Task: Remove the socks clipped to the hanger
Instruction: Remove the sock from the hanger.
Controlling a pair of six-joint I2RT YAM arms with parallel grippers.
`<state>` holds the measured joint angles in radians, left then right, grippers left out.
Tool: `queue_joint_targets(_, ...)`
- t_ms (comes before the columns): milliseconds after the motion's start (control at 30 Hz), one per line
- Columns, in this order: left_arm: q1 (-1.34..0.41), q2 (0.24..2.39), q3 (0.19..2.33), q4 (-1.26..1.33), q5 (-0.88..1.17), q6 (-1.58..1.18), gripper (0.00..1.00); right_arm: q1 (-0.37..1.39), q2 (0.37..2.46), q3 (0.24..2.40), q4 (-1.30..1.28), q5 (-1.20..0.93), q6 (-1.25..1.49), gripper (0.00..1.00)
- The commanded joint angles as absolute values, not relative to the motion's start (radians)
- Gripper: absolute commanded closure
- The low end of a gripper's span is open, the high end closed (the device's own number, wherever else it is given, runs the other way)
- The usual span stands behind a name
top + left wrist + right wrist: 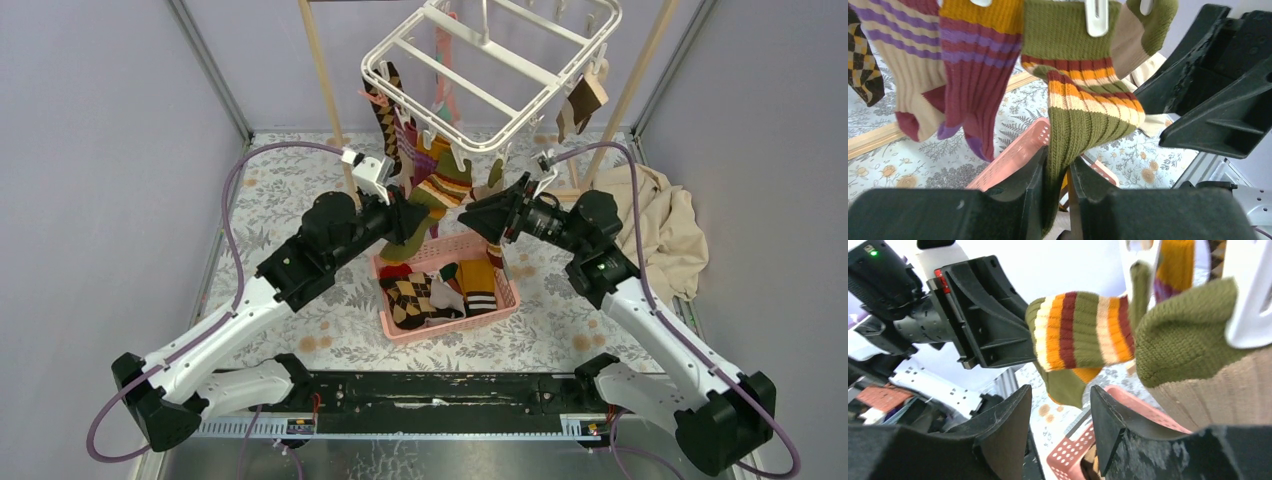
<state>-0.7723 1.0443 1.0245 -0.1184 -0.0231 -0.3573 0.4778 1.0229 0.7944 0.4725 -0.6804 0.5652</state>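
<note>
Olive ribbed fabric is pinched between the closed jaws of the left gripper (1057, 170). It has the lower leg of the striped sock (1083, 100), whose cuff is held by a white clip (1096, 17) under the hanger (490, 75). Beside that sock, below the hanger's near edge, the right gripper (1060, 400) stands parted and empty.

Step in hand, as judged: pulling this sock off its clip. The next move calls for bringing the right gripper up to the clipped cuff at the hanger, then release over the pink basket (445, 290) beneath it. Other socks (968, 75) hang clipped alongside.
</note>
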Motion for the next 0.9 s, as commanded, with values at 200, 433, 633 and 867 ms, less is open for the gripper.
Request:
queue_joint_targets(200, -0.754, 1.079, 1.227, -0.339, -0.091, -0.349, 0.71, 0.485, 0.950, 0.954, 0.258, -0.434, 0.393, 0.46)
queue_joint_targets(433, -0.693, 1.117, 1.364, -0.461, -0.069, -0.323, 0.69, 0.485, 0.977, 1.002, 0.277, -0.325, 0.411, 0.47)
queue_joint_targets(633, -0.607, 1.166, 1.450, -0.528, 0.024, -0.322, 0.68, 0.488, 1.017, 1.035, 0.298, -0.255, 0.441, 0.48)
queue_joint_targets(867, -0.572, 1.214, 1.503, -0.561, 0.118, -0.316, 0.69, 0.508, 1.045, 1.021, 0.362, -0.156, 0.490, 0.48)
